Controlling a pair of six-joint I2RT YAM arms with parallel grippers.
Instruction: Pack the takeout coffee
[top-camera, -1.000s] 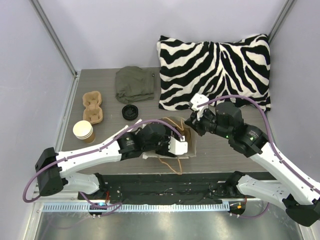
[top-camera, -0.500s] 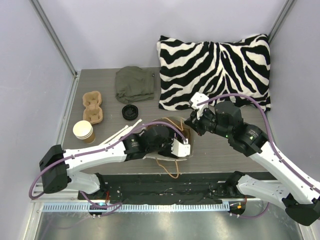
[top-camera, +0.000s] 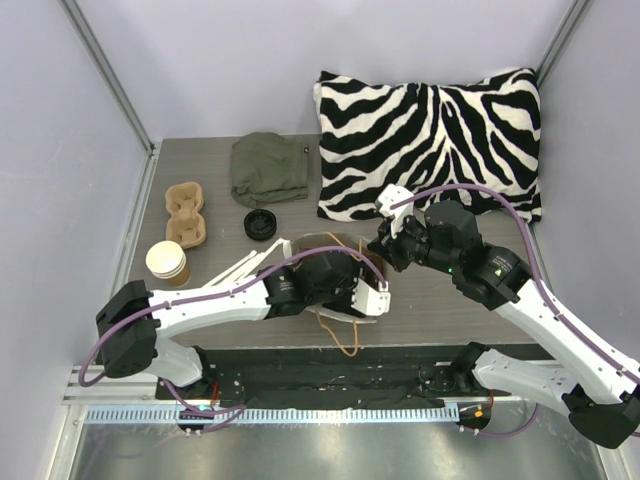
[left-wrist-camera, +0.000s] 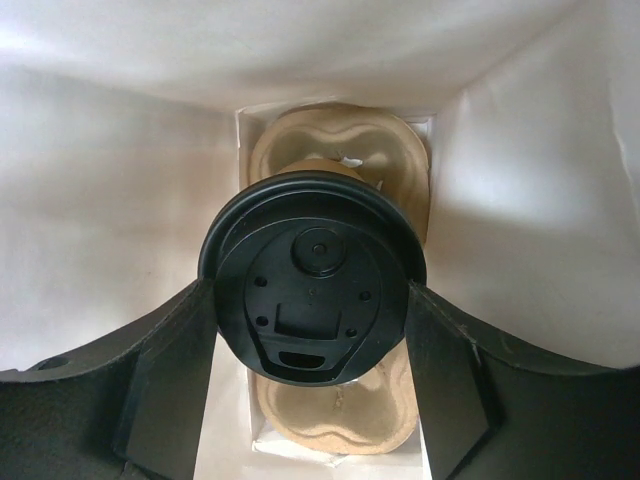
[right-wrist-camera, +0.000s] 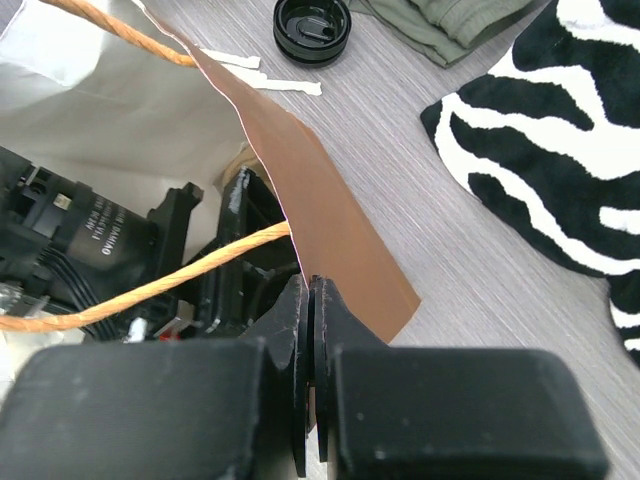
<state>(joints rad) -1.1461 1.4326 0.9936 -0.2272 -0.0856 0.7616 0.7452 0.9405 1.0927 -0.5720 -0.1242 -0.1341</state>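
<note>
The bag (right-wrist-camera: 335, 235) is pinched open by the right hand (right-wrist-camera: 310, 295) so the lidded cup (left-wrist-camera: 315, 250), clasped in the left hand (left-wrist-camera: 312, 305), can apparently be seated in the carrier (left-wrist-camera: 345, 140).

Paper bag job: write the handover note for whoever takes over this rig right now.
Left gripper: inside the paper bag, closed on a lidded cup above a carrier on the bag's floor. I cannot tell whether it is seated.
Right gripper: shut on the bag's rim, holding it open.
On the table: an open cup, a black lid, a second carrier.
Done: one cup is in the bag.
Left: seat and release it; the open cup is unpacked.
</note>
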